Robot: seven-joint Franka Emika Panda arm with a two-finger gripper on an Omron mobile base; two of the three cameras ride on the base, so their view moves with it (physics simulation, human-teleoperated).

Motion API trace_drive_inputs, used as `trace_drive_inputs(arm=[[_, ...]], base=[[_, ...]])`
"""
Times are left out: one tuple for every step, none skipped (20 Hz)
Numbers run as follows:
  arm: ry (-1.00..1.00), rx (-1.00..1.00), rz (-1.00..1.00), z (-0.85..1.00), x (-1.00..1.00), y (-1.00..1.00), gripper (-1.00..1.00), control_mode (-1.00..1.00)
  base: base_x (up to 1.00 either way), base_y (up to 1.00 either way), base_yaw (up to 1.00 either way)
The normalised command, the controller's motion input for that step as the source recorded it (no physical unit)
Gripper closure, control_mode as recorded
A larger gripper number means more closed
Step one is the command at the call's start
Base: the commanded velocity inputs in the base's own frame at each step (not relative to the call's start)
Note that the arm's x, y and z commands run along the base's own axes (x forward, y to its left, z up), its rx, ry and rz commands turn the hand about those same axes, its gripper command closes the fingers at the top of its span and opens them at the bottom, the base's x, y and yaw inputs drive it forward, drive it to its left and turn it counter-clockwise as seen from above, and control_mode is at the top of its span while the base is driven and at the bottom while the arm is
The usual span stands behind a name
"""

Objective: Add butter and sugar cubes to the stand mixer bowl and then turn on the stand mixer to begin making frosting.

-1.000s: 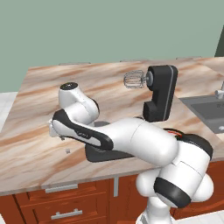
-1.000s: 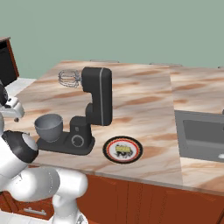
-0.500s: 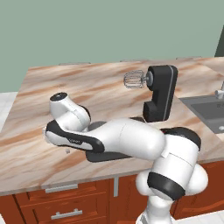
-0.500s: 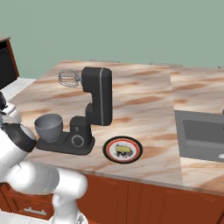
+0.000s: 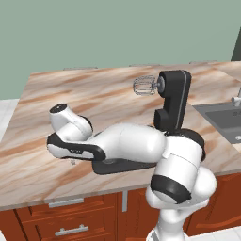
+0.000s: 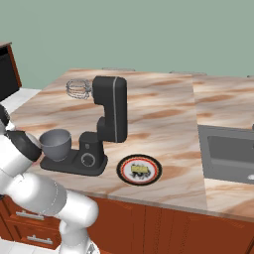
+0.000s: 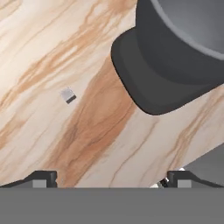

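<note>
My gripper (image 7: 111, 178) hangs open over the marble counter, with its fingertips (image 7: 41, 178) wide apart and nothing between them. One tiny greyish-white sugar cube (image 7: 67, 94) lies on the counter ahead of the fingers and to the left. The grey stand mixer bowl (image 7: 188, 39) (image 6: 55, 144) sits on the flat base of the black stand mixer (image 6: 111, 114) (image 5: 172, 101), whose head is tilted up with the whisk (image 6: 78, 89) raised. The pale-yellow butter (image 6: 139, 170) rests on a dark red-rimmed plate (image 6: 124, 173) right of the mixer. My arm hides the bowl in the left base view.
A sink (image 6: 228, 158) is set into the counter at the far right. The counter's front edge (image 5: 61, 197) runs close under my hand, with wooden drawers below. Bare marble stretches left of and behind the mixer.
My arm has swung lower and further left over the counter in front of the mixer base. The mixer, bowl, plate and butter have not moved.
</note>
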Motion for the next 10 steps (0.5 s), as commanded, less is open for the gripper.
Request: trace_drive_inputs(arm=[[-0.02, -0.03, -0.53, -0.16, 0.05, 0.19, -1.00, -1.00], [-0.02, -0.03, -0.55, -0.16, 0.04, 0.21, -1.00, -1.00], [-0.03, -0.04, -0.56, -0.16, 0.00, 0.18, -1.00, -1.00], [-0.03, -0.05, -0.56, -0.18, 0.03, 0.16, -1.00, -1.00], [-0.05, -0.07, -0.53, -0.17, 0.10, 0.16, -1.00, -1.00], [-0.07, -0.09, -0.51, -0.16, 0.19, 0.21, -1.00, -1.00], [-0.09, -0.09, -0.47, -0.13, 0.24, 0.20, -1.00, -1.00], [-0.10, -0.08, -0.41, -0.09, 0.29, 0.24, -1.00, -1.00], [-0.12, -0.09, -0.38, -0.06, 0.31, 0.26, -1.00, -1.00], [-0.13, -0.10, -0.37, -0.04, 0.31, 0.24, -1.00, -1.00]], base=[[0.00, 0.00, 0.00], [0.00, 0.00, 0.00], [0.00, 0.00, 0.00], [0.00, 0.00, 0.00], [0.00, 0.00, 0.00], [0.00, 0.00, 0.00], [0.00, 0.00, 0.00], [0.00, 0.00, 0.00], [0.00, 0.00, 0.00], [0.00, 0.00, 0.00]])
